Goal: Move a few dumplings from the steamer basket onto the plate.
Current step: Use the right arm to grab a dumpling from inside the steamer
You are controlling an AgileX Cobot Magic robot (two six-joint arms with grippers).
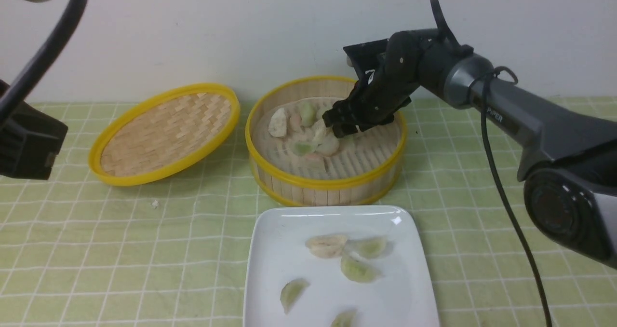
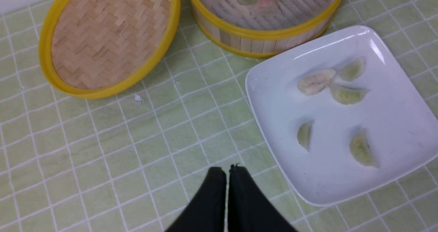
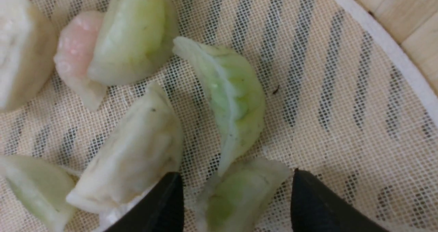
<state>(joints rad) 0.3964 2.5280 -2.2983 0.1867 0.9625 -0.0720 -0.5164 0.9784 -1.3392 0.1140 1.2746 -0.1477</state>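
Note:
The steamer basket (image 1: 328, 184) stands at the middle back with several dumplings (image 1: 304, 147) on its mesh liner. My right gripper (image 1: 340, 124) reaches down into it and is open. In the right wrist view its fingers (image 3: 160, 204) stand on either side of a pale green dumpling (image 3: 236, 197), with a gap on each side. A second green dumpling (image 3: 236, 98) lies just beyond that one. The white plate (image 1: 279, 250) sits in front of the basket and holds several dumplings (image 1: 327, 245). My left gripper (image 2: 227, 168) is shut and empty above the cloth, well to the left of the plate (image 2: 393, 177).
The woven basket lid (image 1: 166, 133) leans on the cloth left of the basket. A small white crumb (image 1: 154, 203) lies on the green checked tablecloth in front of the lid. A pale wall runs close behind the basket.

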